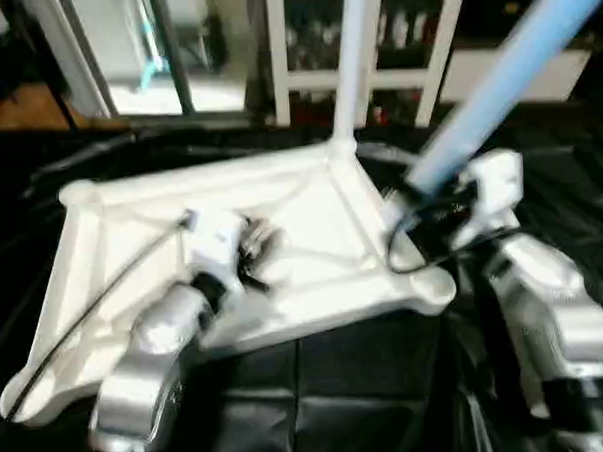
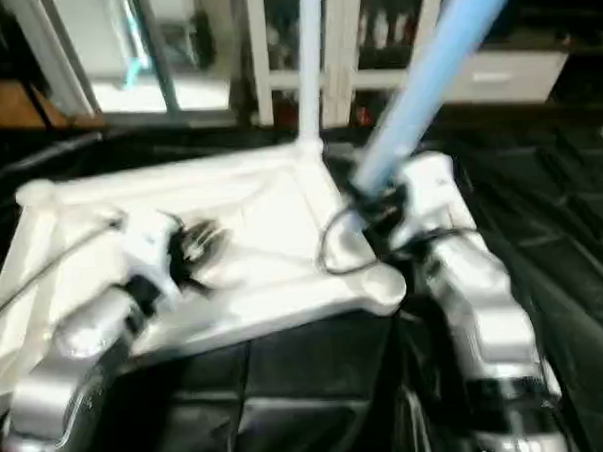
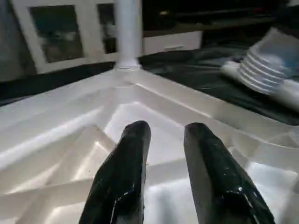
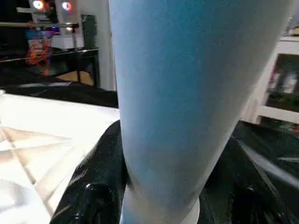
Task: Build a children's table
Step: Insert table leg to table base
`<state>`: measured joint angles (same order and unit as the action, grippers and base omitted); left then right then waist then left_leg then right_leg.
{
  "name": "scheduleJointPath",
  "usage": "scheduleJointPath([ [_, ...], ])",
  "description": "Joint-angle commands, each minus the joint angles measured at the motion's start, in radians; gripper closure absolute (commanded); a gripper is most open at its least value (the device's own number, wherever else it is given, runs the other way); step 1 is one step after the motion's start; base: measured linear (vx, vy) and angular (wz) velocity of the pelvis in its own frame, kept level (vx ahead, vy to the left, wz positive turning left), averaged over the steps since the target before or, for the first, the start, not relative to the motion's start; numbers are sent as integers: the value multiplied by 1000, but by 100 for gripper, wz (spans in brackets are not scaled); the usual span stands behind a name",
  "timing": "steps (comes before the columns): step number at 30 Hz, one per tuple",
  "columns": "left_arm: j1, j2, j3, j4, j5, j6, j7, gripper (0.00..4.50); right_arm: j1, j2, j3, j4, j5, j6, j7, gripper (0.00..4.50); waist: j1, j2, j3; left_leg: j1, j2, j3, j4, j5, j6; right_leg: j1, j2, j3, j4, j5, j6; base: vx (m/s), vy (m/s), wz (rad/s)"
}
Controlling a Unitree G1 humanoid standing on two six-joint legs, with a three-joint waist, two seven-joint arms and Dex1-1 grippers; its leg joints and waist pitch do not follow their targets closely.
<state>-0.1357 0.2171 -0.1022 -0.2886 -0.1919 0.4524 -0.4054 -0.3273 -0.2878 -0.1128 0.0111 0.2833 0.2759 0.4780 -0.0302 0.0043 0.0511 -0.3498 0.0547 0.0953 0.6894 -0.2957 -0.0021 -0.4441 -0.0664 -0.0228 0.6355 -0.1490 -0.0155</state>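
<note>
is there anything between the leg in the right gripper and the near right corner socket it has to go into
Yes, a cable. The right gripper holds the tilted leg with its lower end just above the near right corner of the tabletop. The gripper's own black cable loops over that corner and could get in the way. The corner itself is in view.

— What have I got on the tabletop (image 1: 310, 201)?

— It's white plastic, lying upside down on the black cover, ribbed underside facing up at me, diagonal ribs crossing in the middle, round sockets at the corners. It sits skewed, one corner pointing away from me.

— Any legs in?

— One upright leg (image 1: 352, 54) stands in the far corner socket, white and tubular, running out past the top of my head view. The tilted leg (image 1: 505, 77) leans up and to the right from beside the tabletop's right edge, its lower end close to the near right corner socket (image 1: 429, 290). I can't tell whether that end is seated.
</note>
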Motion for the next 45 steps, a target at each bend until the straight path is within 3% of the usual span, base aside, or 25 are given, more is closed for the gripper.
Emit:
scheduleJointPath([
  [1, 20, 20, -3, -32, -21, 15, -35, 307, -3, 2, -4, -26, 20, 14, 4, 266, -5, 18, -64, -20, 127, -35, -92, 117, 94, 92, -54, 25, -60, 2, -306, 0, 0, 0],
  [5, 25, 70, -3, -27, -59, 62, -115, 272, 14, -12, -10, -36, 38, 31, 9, 266, -6, 22, -54, 9, 144, -10, -103, -63, 139, 68, -62, 15, -100, -206, -275, -5, 1, 5],
  [8, 19, 126, -20, -22, -84, 76, -201, 260, 24, -33, -3, -42, 35, 29, 35, 266, -7, -1, -49, 10, 145, 15, -111, -171, 84, 69, -70, 19, -113, -390, -226, -10, -7, 13],
  [13, -5, 214, -61, 15, -119, 123, -331, 225, 21, -84, -4, -32, 56, 58, 113, 266, -8, 5, -57, 3, 152, 24, -112, -50, 75, 74, -72, 22, -93, -271, -237, 0, 0, 0],
  [17, -65, 114, -13, 104, -15, 53, -124, 193, 41, -107, 14, -73, 54, 85, 121, 266, -11, 23, -60, -4, 154, 25, -105, 1, 91, 83, -72, 21, -96, -195, -259, 0, 0, 0],
  [23, 26, 3, 0, -4, -25, 70, 15, 193, 122, -66, 11, -203, 80, 168, 39, 266, -24, -10, -65, -23, 155, 25, -103, 36, 124, 93, -81, 24, -103, -219, -256, 0, 0, 0],
  [25, 62, 8, -20, -40, -10, 72, 19, 193, 152, -62, 12, -240, 98, 195, 40, 266, -24, -13, -77, -46, 140, 29, -73, 261, 248, 81, -85, 27, -96, -34, -289, 0, 0, 0],
  [27, 71, 1, -23, -43, 2, 70, 29, 193, 163, -59, 14, -243, 96, 198, 35, 266, -32, -18, -126, -77, 90, 38, -18, 637, 441, 40, -39, -6, -77, 345, -282, -27, -3, 3],
  [29, 76, -11, -20, -40, 10, 64, 42, 193, 171, -37, 8, -237, 106, 208, 12, 266, -29, -13, -135, -108, 82, 33, -13, 839, 490, -1, -1, -49, -90, 548, -218, -79, -10, 8],
  [30, 73, -18, -14, -32, 12, 61, 55, 193, 170, -18, 3, -230, 114, 219, -6, 266, -18, 7, -146, -105, 113, 17, -19, 932, 486, -23, 23, -82, -97, 441, -175, -157, -28, 9],
  [31, 69, -23, -11, -28, 13, 60, 65, 193, 170, -6, 3, -227, 117, 227, -20, 266, -20, 7, -144, -120, 126, 22, -27, 922, 496, -35, 25, -91, -111, 336, -145, -157, -28, 9],
  [32, 65, -29, -9, -31, 17, 64, 79, 193, 172, 2, 9, -231, 115, 233, -30, 266, -3, 32, -148, -111, 170, 52, -20, 886, 498, -70, 39, -82, -133, 136, -82, -189, -31, 7],
  [33, 64, -29, -7, -40, 17, 71, 90, 193, 176, 9, 16, -240, 118, 249, -40, 266, 6, 27, -138, -136, 181, 98, -18, 730, 479, -107, 57, -72, -157, -7, -38, -226, -12, -16],
  [34, 64, -33, -1, -50, 5, 77, 91, 193, 178, 20, 19, -247, 125, 255, -47, 266, 5, 15, -145, -141, 165, 111, 5, 640, 463, -119, 66, -68, -162, -55, -16, -226, -12, -16],
  [35, 71, -31, -3, -64, 2, 79, 94, 193, 188, 32, 26, -261, 126, 259, -57, 266, 19, -8, -139, -148, 107, 137, 84, 331, 348, -165, 54, -47, -235, -235, 44, -237, 26, -36],
  [36, 71, -31, -3, -64, 2, 79, 94, 193, 188, 32, 26, -261, 126, 259, -57, 266, 17, -14, -127, -155, 66, 119, 132, 15, 195, -173, 17, -20, -281, -464, 122, -230, 44, -48],
  [37, 73, -33, -7, -69, 10, 67, 96, 193, 191, 33, 28, -270, 120, 262, -61, 266, 16, -7, -124, -157, 67, 107, 124, -52, 157, -169, 26, -29, -284, -535, 155, -230, 44, -48],
  [38, 70, -46, 0, -69, 16, 63, 114, 193, 187, 34, 23, -272, 122, 265, -64, 266, 4, 3, -124, -156, 89, 104, 92, -102, 157, -180, 100, -109, -280, -573, 223, -212, 4, -63],
  [39, 68, -55, 5, -70, 19, 59, 127, 193, 184, 35, 19, -274, 124, 268, -67, 266, 16, 29, -107, -191, 277, 25, -62, -84, 305, -113, 88, -127, -42, -544, 224, -64, -10, -73],
  [40, 64, -63, 14, -68, 21, 52, 139, 193, 177, 35, 14, -273, 123, 269, -74, 266, 42, 25, -94, -208, 399, -9, -159, -53, 336, -74, 43, -103, 182, -448, 164, -64, -10, -73],
  [41, 57, -65, 21, -62, 22, 45, 143, 193, 168, 32, 9, -268, 120, 269, -82, 266, 83, 23, -59, -252, 310, 52, -193, -181, 260, -80, 24, -120, 285, -465, 44, -32, -61, -27],
  [42, 57, -65, 21, -62, 22, 45, 143, 193, 168, 32, 9, -268, 120, 269, -82, 266, 97, 13, -65, -225, 306, 69, -170, -455, 195, -50, -8, -41, 297, -535, 46, -46, -183, 12],
  [43, 51, -79, 36, -52, 18, 48, 165, 193, 163, 28, 3, -266, 118, 266, -85, 266, 88, 5, -88, -202, 290, 75, -117, -483, 115, -29, -28, 9, 264, -585, 72, -46, -183, 12],
  [44, 49, -96, 53, -45, 10, 40, 183, 193, 153, 23, 0, -258, 114, 257, -84, 266, 61, -65, -101, -154, 145, 108, 135, -326, -32, -64, -125, 70, 13, -934, 209, 18, -171, -19],
  [45, 49, -103, 57, -46, 8, 38, 192, 193, 145, 18, 0, -254, 111, 250, -81, 266, 76, -78, -82, -247, 87, 37, 201, -99, -21, 44, -127, 110, -31, -995, 289, 1, -56, -19],
])
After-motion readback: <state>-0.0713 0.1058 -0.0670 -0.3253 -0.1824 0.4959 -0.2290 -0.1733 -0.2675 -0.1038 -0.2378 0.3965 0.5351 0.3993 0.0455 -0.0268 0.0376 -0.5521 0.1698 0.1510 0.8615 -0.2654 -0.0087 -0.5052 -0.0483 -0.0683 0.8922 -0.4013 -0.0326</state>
